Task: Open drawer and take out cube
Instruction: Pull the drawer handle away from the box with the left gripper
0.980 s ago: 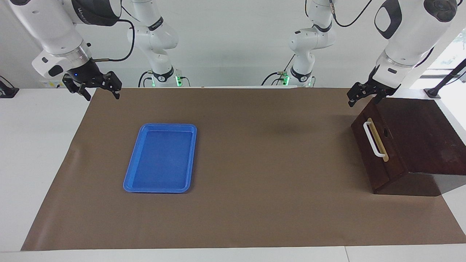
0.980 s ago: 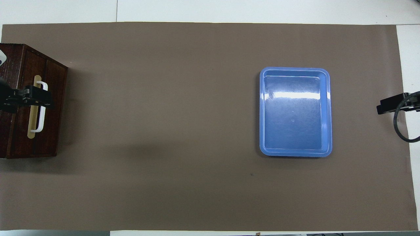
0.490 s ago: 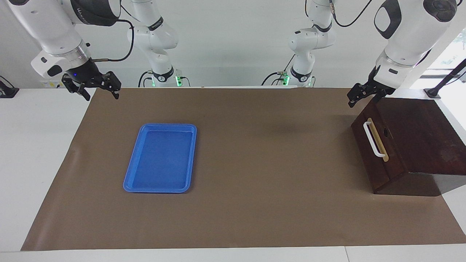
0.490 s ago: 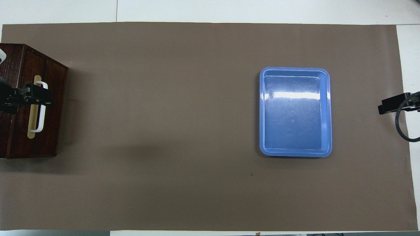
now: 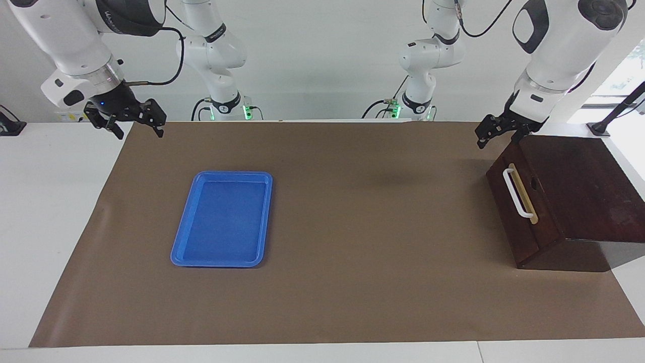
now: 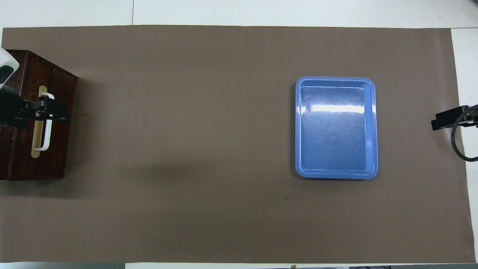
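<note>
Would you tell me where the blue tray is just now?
The blue tray lies flat on the brown mat toward the right arm's end of the table.

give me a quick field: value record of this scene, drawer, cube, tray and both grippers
drawer: shut, in the dark box at the left arm's end of the table
handle: white bar, untouched
cube: not visible
tray: blue, empty, toward the right arm's end
left gripper: open, in the air over the box's handle, holding nothing
right gripper: open, empty, waiting over the mat's edge
task stage: drawer not yet opened
</note>
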You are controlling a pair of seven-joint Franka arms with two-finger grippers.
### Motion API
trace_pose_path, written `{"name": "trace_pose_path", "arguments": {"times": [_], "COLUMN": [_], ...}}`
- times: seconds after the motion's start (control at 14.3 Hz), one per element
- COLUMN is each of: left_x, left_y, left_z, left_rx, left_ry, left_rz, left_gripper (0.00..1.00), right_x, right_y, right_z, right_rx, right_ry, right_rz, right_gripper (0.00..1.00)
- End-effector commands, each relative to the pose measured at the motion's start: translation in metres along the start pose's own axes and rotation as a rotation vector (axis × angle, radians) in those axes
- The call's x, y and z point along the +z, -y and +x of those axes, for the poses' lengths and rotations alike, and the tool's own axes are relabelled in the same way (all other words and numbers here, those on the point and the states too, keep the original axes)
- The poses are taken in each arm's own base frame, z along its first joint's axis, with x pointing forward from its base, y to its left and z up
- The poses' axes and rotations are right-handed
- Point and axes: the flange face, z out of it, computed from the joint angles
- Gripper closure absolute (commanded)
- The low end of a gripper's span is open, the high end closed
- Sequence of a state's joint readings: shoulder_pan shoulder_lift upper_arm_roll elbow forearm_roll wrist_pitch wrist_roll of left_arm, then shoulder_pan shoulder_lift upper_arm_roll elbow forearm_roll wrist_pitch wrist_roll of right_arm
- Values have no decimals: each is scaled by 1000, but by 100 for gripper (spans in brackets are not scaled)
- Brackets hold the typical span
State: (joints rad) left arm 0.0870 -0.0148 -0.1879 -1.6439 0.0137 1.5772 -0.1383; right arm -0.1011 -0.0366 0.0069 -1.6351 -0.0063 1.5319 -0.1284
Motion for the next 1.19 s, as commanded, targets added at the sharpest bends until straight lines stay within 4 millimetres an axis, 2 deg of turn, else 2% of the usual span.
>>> {"name": "trace_pose_path", "arguments": {"times": [0.0,0.07,0.14,0.28,0.42,0.49,0.7,0.77,0.84,1.12], "left_x": [5,9,20,41,71,84,106,120,124,151], "left_y": [-4,-8,-32,-57,-67,-67,-64,-63,-61,-36], "left_z": [2,3,7,17,31,37,40,43,45,44], "left_rx": [0,15,89,160,204,217,244,256,243,205], "left_ry": [-35,-52,-68,-69,-48,-53,-65,-53,-55,-70], "left_rz": [9,43,157,245,322,335,410,433,437,480], "left_gripper": [0,0,0,0,0,0,0,0,0,0], "right_x": [-1,0,-1,-1,0,0,2,3,3,3], "right_y": [-11,-12,-12,-12,-12,-12,-13,-16,-19,-27], "right_z": [-2,-2,-2,-2,-2,-2,-3,-4,-3,-5], "right_rx": [25,26,26,27,25,25,23,32,36,48], "right_ry": [-6,-4,-5,-7,-4,-4,4,4,2,4], "right_rz": [4,2,1,1,1,1,2,3,3,4], "right_gripper": [0,0,0,0,0,0,0,0,0,0]}}
